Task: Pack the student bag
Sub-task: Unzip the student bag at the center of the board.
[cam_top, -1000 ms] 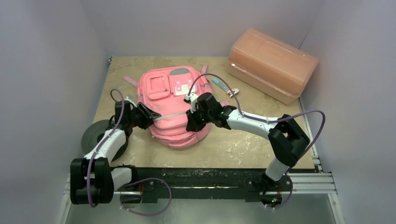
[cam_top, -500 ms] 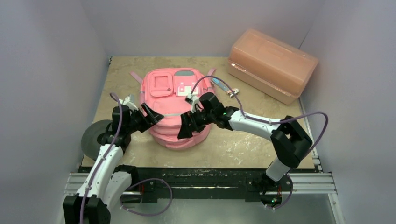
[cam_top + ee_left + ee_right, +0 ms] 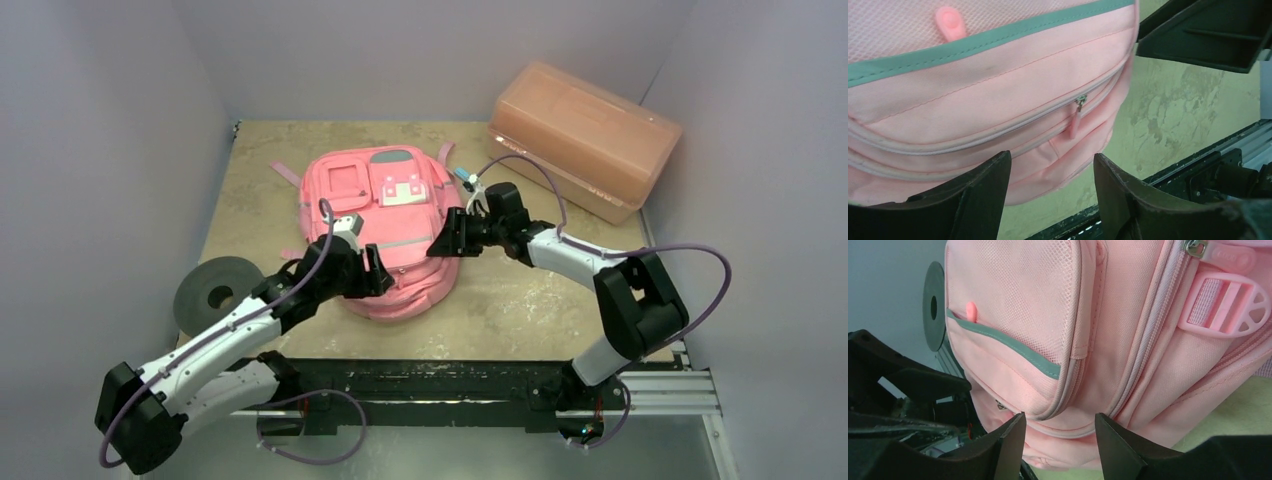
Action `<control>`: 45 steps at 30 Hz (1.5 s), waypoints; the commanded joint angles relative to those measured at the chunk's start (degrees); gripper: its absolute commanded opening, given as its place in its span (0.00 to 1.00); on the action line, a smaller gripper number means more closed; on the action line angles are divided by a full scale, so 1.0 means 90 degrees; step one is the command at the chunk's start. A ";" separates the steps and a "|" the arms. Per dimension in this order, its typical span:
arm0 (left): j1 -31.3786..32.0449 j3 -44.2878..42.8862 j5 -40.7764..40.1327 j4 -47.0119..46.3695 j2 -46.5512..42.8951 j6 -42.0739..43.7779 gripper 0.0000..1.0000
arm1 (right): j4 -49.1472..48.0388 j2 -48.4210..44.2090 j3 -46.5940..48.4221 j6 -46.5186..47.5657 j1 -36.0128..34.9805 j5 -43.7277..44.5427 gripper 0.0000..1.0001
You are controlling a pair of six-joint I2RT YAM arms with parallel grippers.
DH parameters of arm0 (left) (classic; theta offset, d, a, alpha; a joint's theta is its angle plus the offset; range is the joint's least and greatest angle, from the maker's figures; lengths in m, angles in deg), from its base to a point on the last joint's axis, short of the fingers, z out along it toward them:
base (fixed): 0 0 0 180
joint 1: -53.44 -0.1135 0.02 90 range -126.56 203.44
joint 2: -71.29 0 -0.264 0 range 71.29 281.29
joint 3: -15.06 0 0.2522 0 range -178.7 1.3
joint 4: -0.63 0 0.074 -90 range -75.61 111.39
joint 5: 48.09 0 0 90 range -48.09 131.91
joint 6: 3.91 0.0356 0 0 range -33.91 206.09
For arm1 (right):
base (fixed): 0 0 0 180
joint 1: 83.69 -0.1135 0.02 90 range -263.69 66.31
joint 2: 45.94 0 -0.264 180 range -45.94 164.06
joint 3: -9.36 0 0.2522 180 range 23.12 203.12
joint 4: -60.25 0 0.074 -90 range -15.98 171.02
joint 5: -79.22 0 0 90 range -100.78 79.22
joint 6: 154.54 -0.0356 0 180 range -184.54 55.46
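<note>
Pink student bag point(image 3: 385, 215) lies flat on desk point(image 3: 520, 300), front pockets up. Left claw point(image 3: 372, 277) at bag's near edge, jaws parted, holding nothing. Right claw point(image 3: 445, 245) at bag's right side, jaws parted, empty. Orange plastic box point(image 3: 583, 138) beyond bag, right.

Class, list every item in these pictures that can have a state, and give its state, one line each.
student bag: lying flat, front up; the zip in the left wrist view is closed.
plastic box: lid shut.
grey roll: lying flat.
left gripper: open, empty.
right gripper: open, empty.
</note>
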 commanded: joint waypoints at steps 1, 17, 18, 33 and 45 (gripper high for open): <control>0.0635 -0.0620 -0.0999 -0.0226 0.0424 0.0073 0.61 | -0.0493 0.0176 0.0083 -0.0065 -0.0059 -0.0200 0.55; 0.1590 -0.2159 -0.2466 0.0673 0.2929 0.0060 0.30 | -0.0947 0.0386 0.0293 -0.0277 -0.0024 -0.0085 0.47; 0.1596 -0.2163 -0.2528 0.0794 0.2979 0.0000 0.28 | -0.0962 0.0418 0.0331 -0.0273 -0.0020 -0.0046 0.45; 0.0068 -0.0888 -0.3129 0.2715 0.1289 -0.0778 0.00 | -0.1490 0.1891 0.1584 -0.0613 0.0376 -0.0015 0.00; -0.3010 -0.1254 -0.0991 0.2277 0.1408 0.0160 0.00 | 0.0443 0.3333 0.4070 0.0763 0.0699 -0.0258 0.00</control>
